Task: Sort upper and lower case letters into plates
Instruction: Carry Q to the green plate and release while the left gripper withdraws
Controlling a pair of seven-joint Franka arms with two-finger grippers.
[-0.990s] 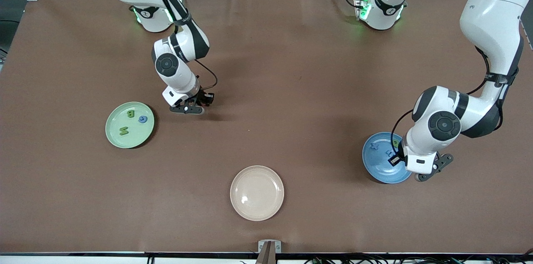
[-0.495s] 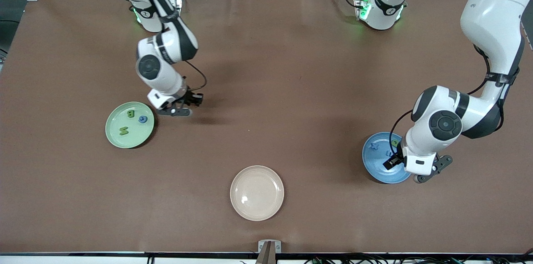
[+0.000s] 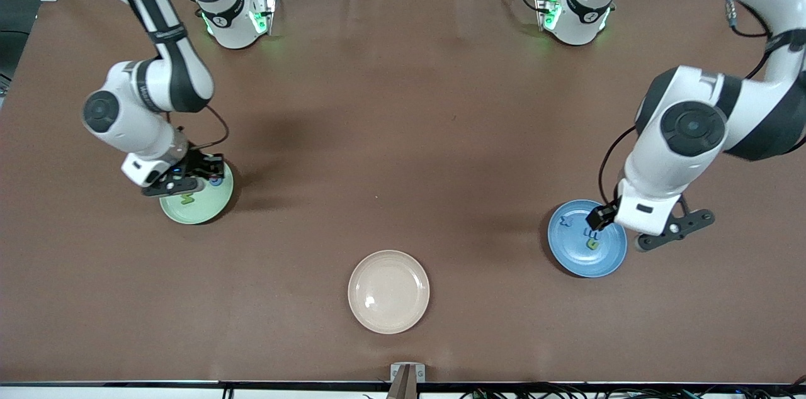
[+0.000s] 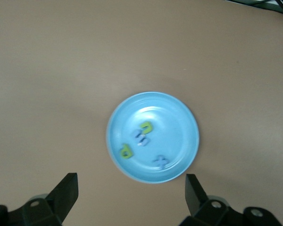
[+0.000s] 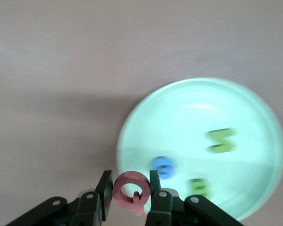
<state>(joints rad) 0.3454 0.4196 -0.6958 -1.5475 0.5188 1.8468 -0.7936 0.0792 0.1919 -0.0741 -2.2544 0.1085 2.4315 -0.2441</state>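
Over at the right arm's end of the tabletop (image 3: 403,134), the right claw (image 3: 182,182) hangs above the edge of the light green plate (image 3: 196,209), the edge farther from the front camera. It's pinched snug on a pink letter Q (image 5: 130,192), jaws barely apart, just the letter's width. The plate already has a blue letter (image 5: 163,167), a green zigzag one (image 5: 221,140) and a green B (image 5: 198,187) in it. If I were running this drop, I'd nudge the claw further in toward the plate's middle, since the Q looks to be right over the rim, then come down low and open gently so it doesn't bounce out or land on the blue letter. That arm is bent at the elbow with the wrist pointing down. Mid-table, nearer the camera, the cream plate (image 3: 388,292) has nothing in it. At the left arm's end, the blue plate (image 3: 585,264) holds four letters, and the left claw (image 3: 670,232) is rising high above the table by its rim, spread wide and holding nothing, wrist facing down.
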